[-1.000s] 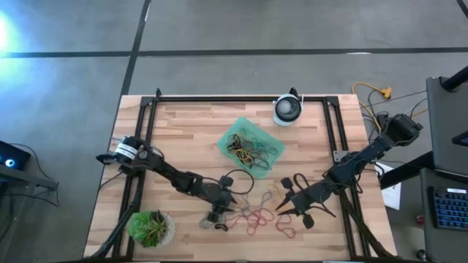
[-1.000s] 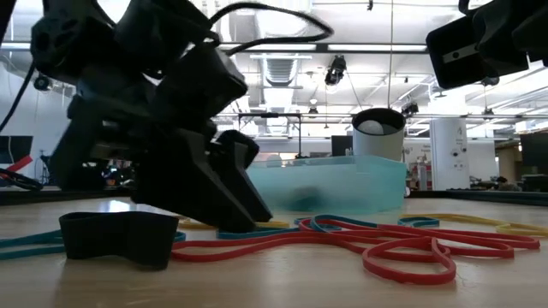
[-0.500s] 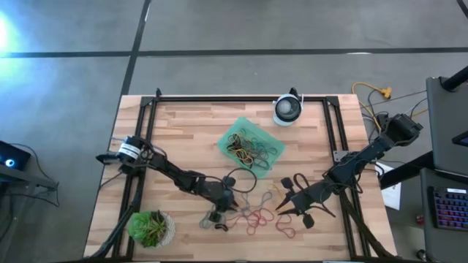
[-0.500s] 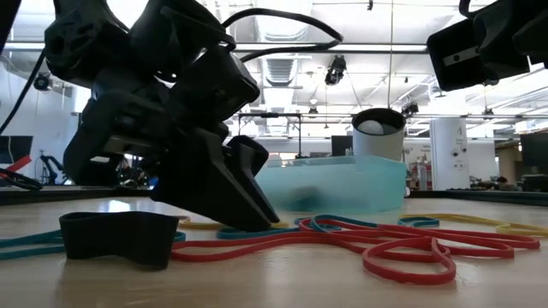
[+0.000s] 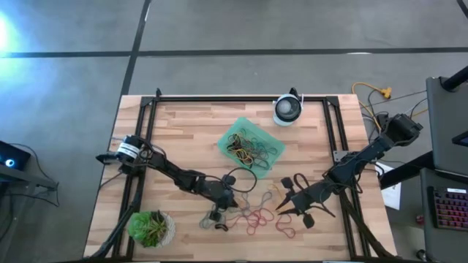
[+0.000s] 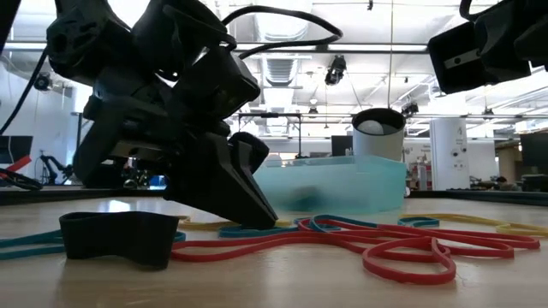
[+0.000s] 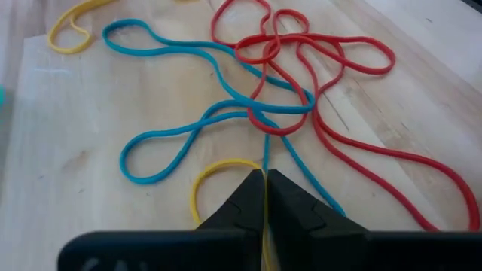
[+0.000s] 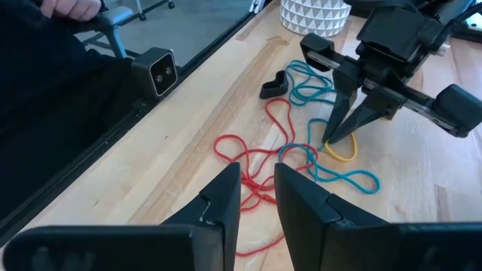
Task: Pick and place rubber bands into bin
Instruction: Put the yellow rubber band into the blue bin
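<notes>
Over the last second the left gripper (image 5: 221, 207) has crept a little along the worktop (image 5: 190, 139) toward the loose pile, its fingers now pressed together with their tips down on the wood. In the left wrist view those closed tips sit right on the rim of a small yellow rubber band (image 7: 218, 181), with a strand running up between them, so the gripper seems to be pinching that band; the pinch looks thin, and whether it really has hold is not certain. If it does, the lift toward the bin (image 5: 252, 145) is the step that follows.

Just ahead of the fingertips lie the blue rubber bands (image 7: 196, 128), looped and crossing the red rubber bands (image 7: 316, 68), which spread farther out from the gripper. A thick black band (image 6: 120, 235) rests flat on the worktop just beside the gripper. The bin stands beyond the pile, well apart from the gripper, and already holds a heap of bands.

The right gripper (image 5: 283, 203) waits on the far side of the pile, fingers slightly parted and holding nothing, unchanged across the second.
</notes>
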